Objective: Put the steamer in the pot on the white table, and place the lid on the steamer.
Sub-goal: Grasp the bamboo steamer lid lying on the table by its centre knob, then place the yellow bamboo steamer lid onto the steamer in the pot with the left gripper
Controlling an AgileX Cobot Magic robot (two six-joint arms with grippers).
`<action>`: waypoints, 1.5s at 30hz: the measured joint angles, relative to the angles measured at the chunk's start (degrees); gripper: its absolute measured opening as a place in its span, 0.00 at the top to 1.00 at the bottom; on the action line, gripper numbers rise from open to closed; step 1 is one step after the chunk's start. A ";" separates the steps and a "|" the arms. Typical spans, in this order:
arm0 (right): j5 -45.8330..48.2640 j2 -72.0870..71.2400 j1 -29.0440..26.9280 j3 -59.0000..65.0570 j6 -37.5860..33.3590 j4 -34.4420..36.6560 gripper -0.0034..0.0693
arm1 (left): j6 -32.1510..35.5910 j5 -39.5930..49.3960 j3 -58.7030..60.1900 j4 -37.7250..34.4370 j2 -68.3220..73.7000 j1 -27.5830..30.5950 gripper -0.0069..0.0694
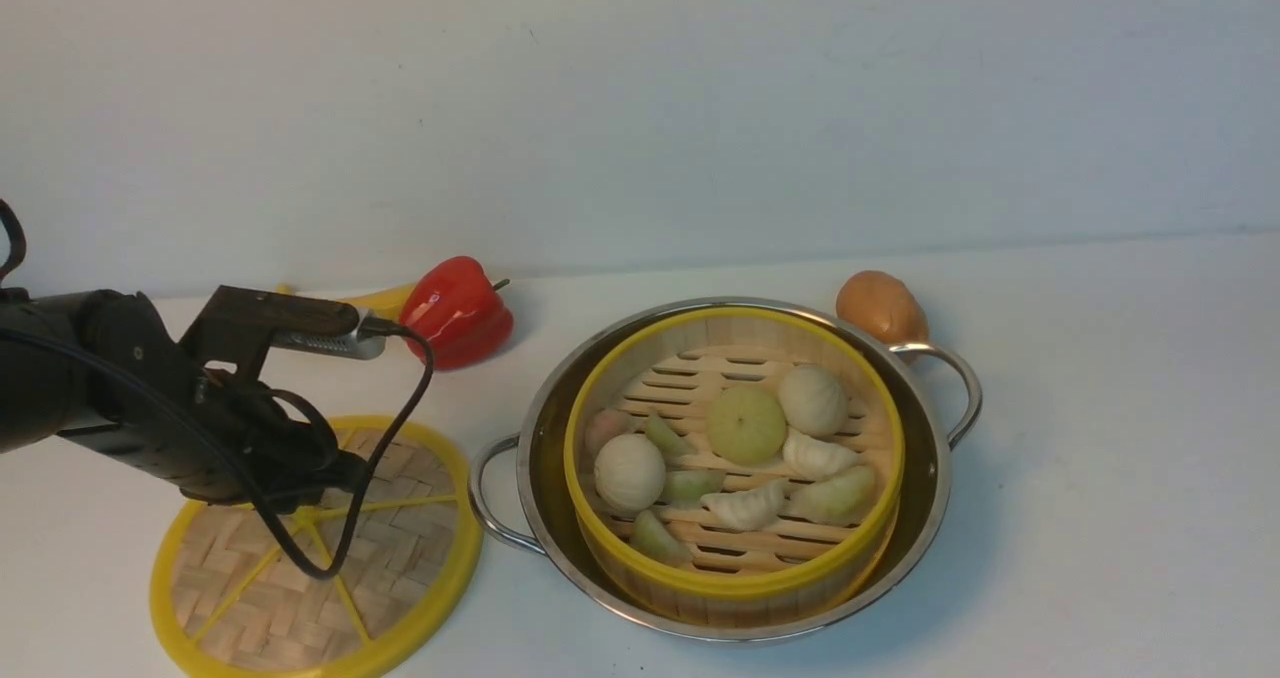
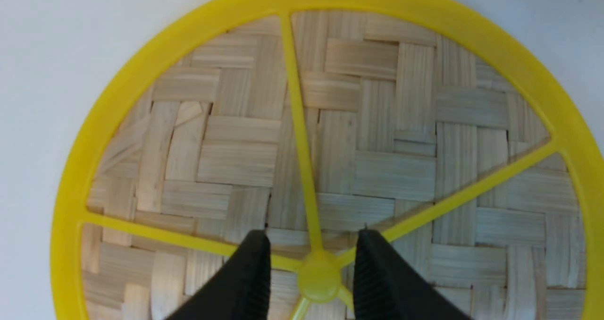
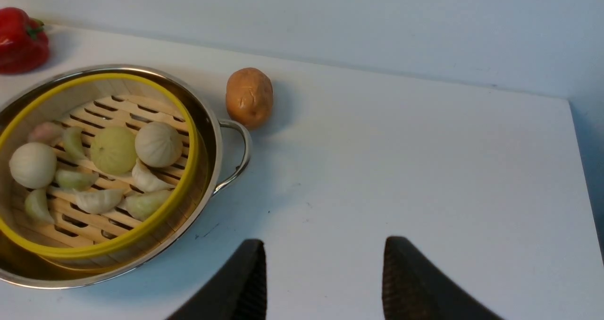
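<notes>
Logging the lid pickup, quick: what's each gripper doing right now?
Left gripper: open, jaws either side of the lid at its hub, not gripping.
Right gripper: open, holding nothing.

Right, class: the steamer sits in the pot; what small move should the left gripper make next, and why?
Probably close the left gripper on the hub of the lid: its open fingers straddle it, the lid lies flat on the white table, and the steamer is uncovered.

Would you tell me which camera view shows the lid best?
The left wrist view: the lid fills it close up, weave, spokes and hub plain. The front view shows it partly hidden behind the left arm; the right wrist view misses it.
</notes>
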 joint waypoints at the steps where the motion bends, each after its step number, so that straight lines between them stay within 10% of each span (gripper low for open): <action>1: 0.00 0.00 0.00 0.00 0.00 0.00 0.48 | 0.00 0.00 0.00 0.00 0.06 0.00 0.59; 23: 0.00 0.00 0.00 0.00 0.22 0.00 0.48 | -2.85 1.21 -0.94 0.30 3.92 0.00 0.75; 32: -0.05 0.00 0.00 0.00 0.22 -4.24 0.48 | -12.55 26.46 -15.16 17.15 -2.80 -0.45 0.75; 45: -0.05 -0.22 0.00 0.00 0.22 -4.69 0.48 | -15.64 28.83 -31.49 13.77 -2.14 -25.62 0.75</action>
